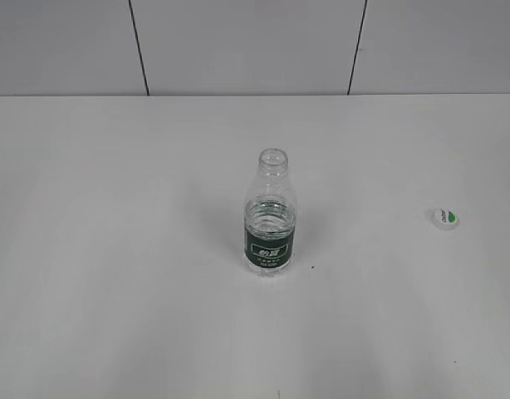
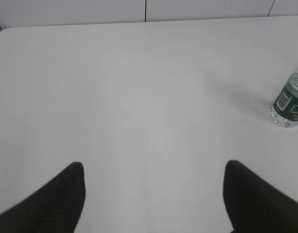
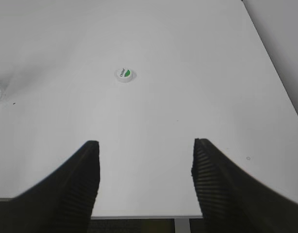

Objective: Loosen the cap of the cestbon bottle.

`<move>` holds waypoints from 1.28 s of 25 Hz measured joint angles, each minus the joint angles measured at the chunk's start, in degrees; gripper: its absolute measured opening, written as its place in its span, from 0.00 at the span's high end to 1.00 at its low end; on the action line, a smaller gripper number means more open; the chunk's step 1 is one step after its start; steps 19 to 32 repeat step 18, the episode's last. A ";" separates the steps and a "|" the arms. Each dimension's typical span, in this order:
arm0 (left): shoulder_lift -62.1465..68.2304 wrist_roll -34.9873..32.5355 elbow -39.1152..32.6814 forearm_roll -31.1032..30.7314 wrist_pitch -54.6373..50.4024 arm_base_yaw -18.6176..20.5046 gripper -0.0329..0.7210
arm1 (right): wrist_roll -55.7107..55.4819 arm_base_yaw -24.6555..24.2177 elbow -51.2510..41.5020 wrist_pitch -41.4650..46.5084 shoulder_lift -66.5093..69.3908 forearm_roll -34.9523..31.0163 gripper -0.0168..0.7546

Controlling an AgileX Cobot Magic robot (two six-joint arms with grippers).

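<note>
Standing uncapped on the table far ahead-right of the spread, empty left gripper, bottle; cap off, lying flat well ahead of the likewise spread, empty right gripper — evidently task finished, arms backed away.

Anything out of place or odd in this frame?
Yes: the small white screw cap lies on the white table, well right of the upright clear plastic bottle, whose neck is open. No spill shows.

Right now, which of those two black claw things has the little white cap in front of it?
The right end effector: the cap lies on the table ahead of its open fingers. The left end effector sees only the cestbon bottle, uncapped.
</note>
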State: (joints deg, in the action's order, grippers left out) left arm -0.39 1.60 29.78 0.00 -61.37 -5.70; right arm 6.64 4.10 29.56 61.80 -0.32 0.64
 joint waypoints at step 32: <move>0.00 0.00 0.00 0.00 0.00 5.33 0.31 | 0.00 0.00 0.00 0.11 0.00 0.00 0.38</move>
